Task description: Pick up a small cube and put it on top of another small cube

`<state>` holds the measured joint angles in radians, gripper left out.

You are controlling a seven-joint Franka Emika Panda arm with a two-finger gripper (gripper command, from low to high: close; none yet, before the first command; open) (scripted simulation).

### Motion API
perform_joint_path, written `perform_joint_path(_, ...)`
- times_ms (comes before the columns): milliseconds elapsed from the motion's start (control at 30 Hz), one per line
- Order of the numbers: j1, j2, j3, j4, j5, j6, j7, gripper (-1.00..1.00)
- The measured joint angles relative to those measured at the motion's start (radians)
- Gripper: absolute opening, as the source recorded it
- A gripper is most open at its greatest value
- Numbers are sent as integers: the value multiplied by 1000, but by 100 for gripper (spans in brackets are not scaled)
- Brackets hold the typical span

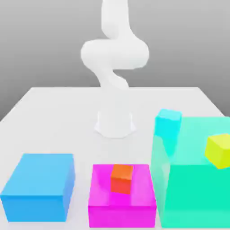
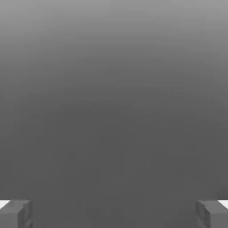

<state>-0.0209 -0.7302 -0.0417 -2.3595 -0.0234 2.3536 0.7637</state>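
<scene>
You can read no brand, label or lettering on the arm [image 1: 115, 54], the blocks or the cubes; every face you see is plain colour.

Your arm stands upright on its base [image 1: 115, 125] on the pale desk [image 1: 67, 108], beyond the blocks in the exterior view. It climbs from the base to a bulky bend, then continues up through the top edge of that view. In the hand view your jaws [image 2: 114, 214] stand wide apart, one fingertip at each lower corner, with nothing between them but plain grey.

The orange cube [image 1: 121, 179] sits on top of the magenta block [image 1: 122, 197], which lies between the blue block [image 1: 40, 179] and the big green block [image 1: 197, 179]. You can see a small plain yellow cube over by the exterior view's right edge, tilted, and overlapping the green block in that view. Whether it touches the block, you can't tell. The cyan cube [image 1: 168, 124] appears at the green block's far corner, toward the exterior view's left, its lower part blending into the green.
</scene>
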Motion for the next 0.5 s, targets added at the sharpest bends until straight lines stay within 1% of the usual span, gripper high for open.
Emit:
perform_joint_path(300, -104, 300, -192, -243, -72, 227, -174, 0)
perform_joint_path(500, -176, 528, -341, -415, -83, 394, -330, 0)
